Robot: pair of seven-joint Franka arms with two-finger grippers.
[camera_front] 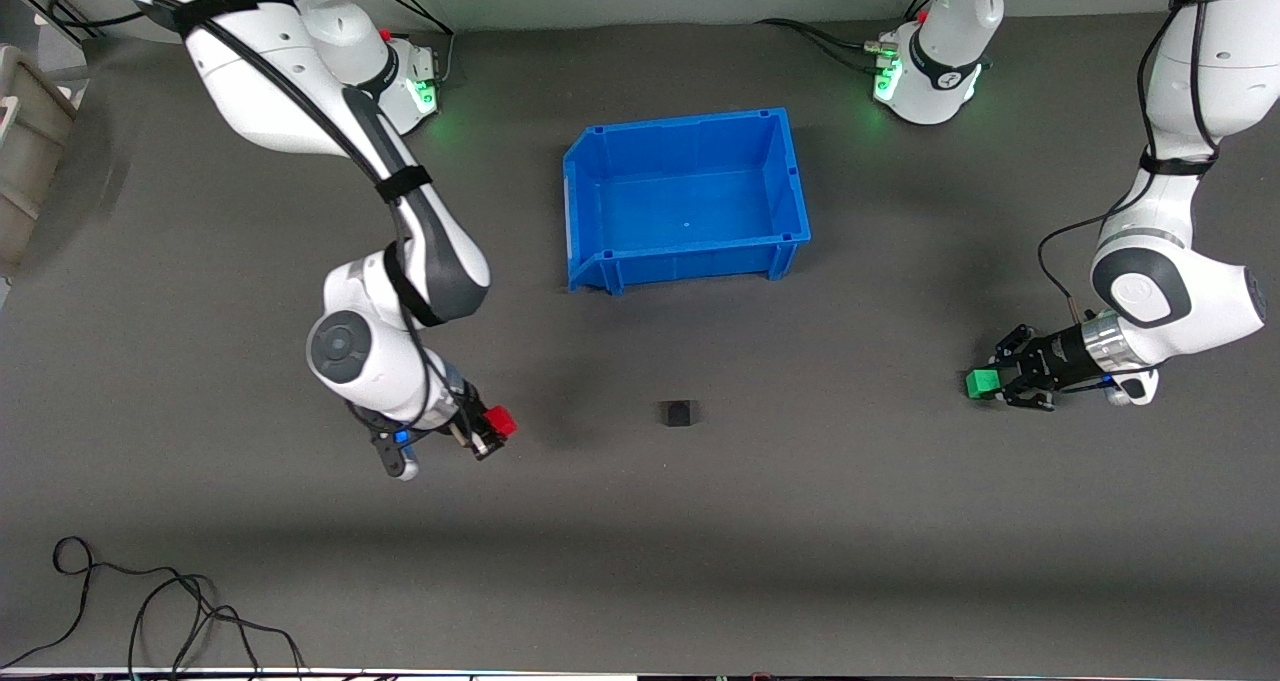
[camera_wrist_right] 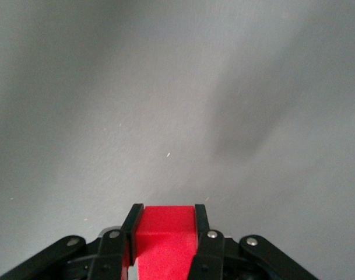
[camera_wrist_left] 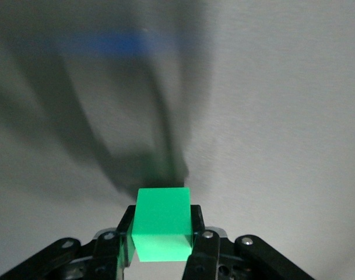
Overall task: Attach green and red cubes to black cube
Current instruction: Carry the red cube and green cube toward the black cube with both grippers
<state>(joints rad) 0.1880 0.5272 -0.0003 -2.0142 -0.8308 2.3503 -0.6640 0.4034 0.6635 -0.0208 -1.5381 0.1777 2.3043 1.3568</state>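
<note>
A small black cube (camera_front: 679, 413) sits on the grey mat, nearer the front camera than the blue bin. My right gripper (camera_front: 492, 429) is shut on a red cube (camera_front: 499, 421), held above the mat toward the right arm's end from the black cube. In the right wrist view the red cube (camera_wrist_right: 164, 240) fills the gap between the fingers (camera_wrist_right: 132, 231). My left gripper (camera_front: 990, 384) is shut on a green cube (camera_front: 982, 383), above the mat toward the left arm's end. In the left wrist view the green cube (camera_wrist_left: 161, 224) is clamped between the fingers (camera_wrist_left: 196, 227).
An open blue bin (camera_front: 686, 199), with nothing in it, stands farther from the front camera than the black cube. A beige container (camera_front: 28, 151) sits at the right arm's end of the table. Loose black cables (camera_front: 150, 611) lie near the front edge.
</note>
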